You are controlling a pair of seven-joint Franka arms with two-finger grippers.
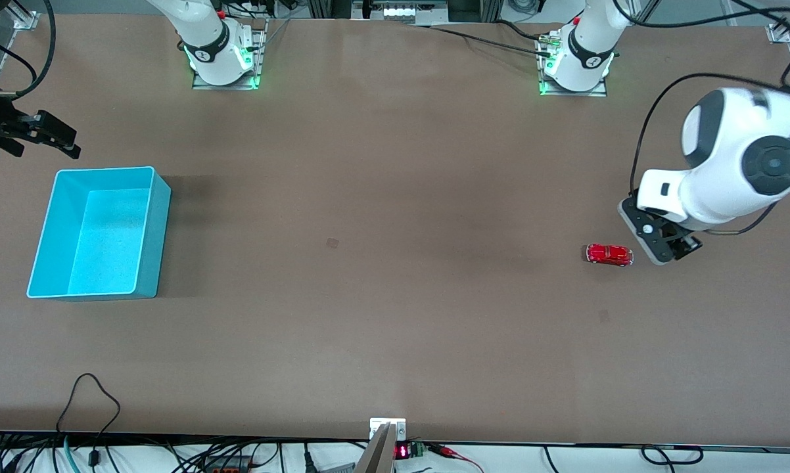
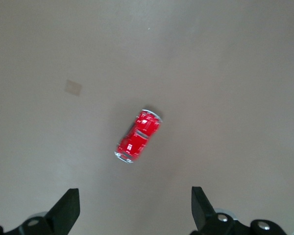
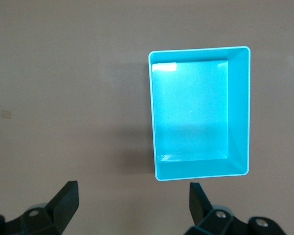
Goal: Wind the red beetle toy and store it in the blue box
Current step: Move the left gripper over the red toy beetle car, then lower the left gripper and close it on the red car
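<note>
The red beetle toy (image 1: 609, 254) (image 2: 138, 135) sits on the brown table (image 1: 382, 263), at the lower right of the front view, toward the left arm's end. The left gripper (image 1: 664, 246) (image 2: 134, 210) hangs over the table just beside it, jaws apart and empty. The blue box (image 1: 99, 233) (image 3: 201, 112) stands open at the middle left of that view, toward the right arm's end, well apart from the toy. The right gripper (image 1: 43, 135) (image 3: 132, 210) hovers at the upper left edge, above the box in the frame, jaws apart, holding nothing.

A brown table (image 1: 382, 197) carries the blue box (image 1: 153, 230) and, well apart, the red beetle toy (image 1: 609, 254).
</note>
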